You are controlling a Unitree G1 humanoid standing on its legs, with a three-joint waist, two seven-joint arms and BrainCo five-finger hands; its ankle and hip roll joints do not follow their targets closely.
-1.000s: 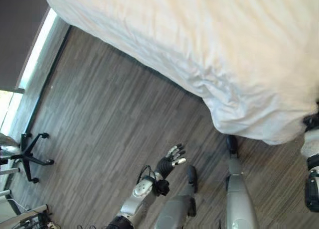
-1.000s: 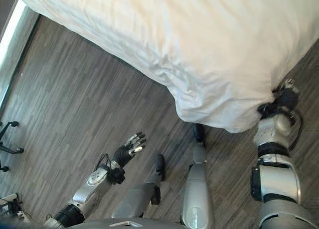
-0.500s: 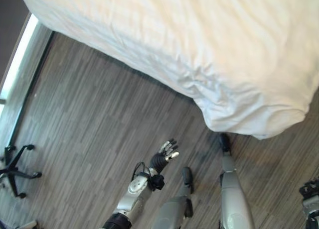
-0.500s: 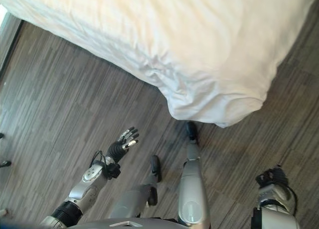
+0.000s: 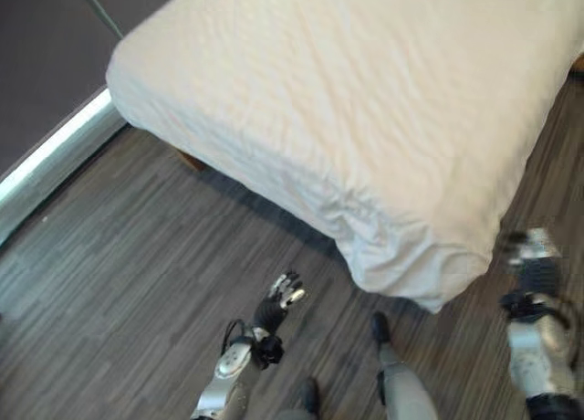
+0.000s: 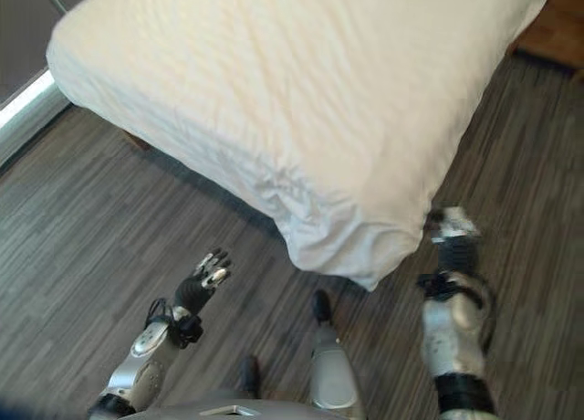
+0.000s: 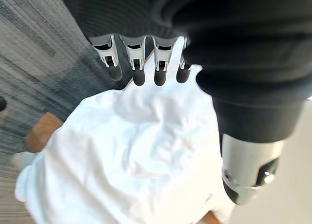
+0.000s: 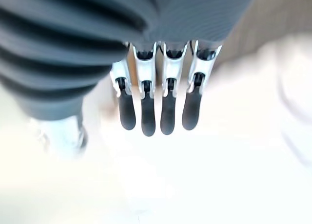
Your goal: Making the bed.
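A bed (image 5: 365,100) is filling the upper half of the left eye view, running from the upper left toward the right edge. A white duvet (image 5: 301,119) is lying over it, hanging down its sides and bunching into creases at the near corner (image 5: 411,265) in the lower right. The bed is standing on a grey wood-plank floor (image 5: 119,256), which is taking up the lower left of the frame.

Bedroom, large bed (image 5: 365,119) with white duvet, grey wood-plank floor (image 5: 119,283), dark wall (image 5: 46,55)
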